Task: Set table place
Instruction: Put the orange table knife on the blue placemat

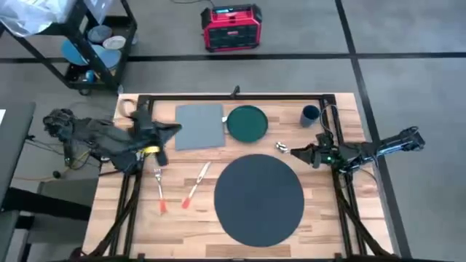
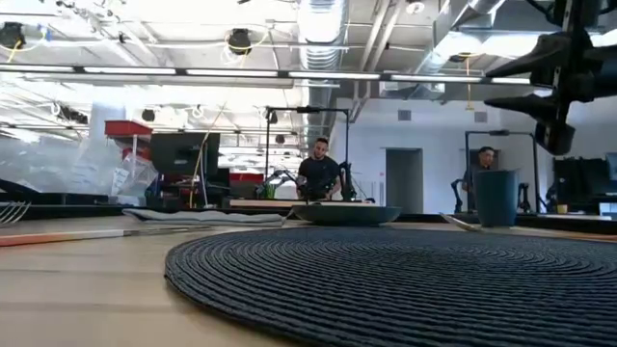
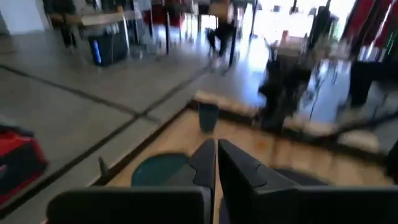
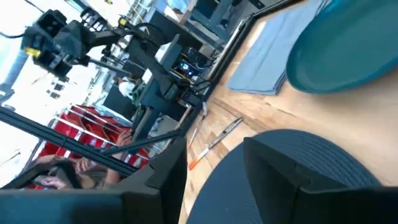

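Observation:
The table place, a round charcoal placemat (image 1: pixel 258 198), lies flat on the light-wood table (image 1: pixel 328 218), near its front middle. My left gripper (image 1: pixel 177 129) hovers just left of a grey napkin (image 1: pixel 199 126). Its fingers (image 3: pixel 205 163) are shut, with nothing between them. My right gripper (image 1: pixel 282 149) hangs open just past the placemat's far right rim, raised above the table (image 2: pixel 554 87). In the right wrist view the placemat (image 4: pixel 286 168) shows beyond the open gripper (image 4: pixel 214 180).
A dark green plate (image 1: pixel 247 122) sits behind the placemat, next to the napkin. A blue cup (image 1: pixel 310 114) stands at the far right. Two orange-handled utensils (image 1: pixel 159 191) (image 1: pixel 195 185) lie left of the placemat. People show in the room beyond.

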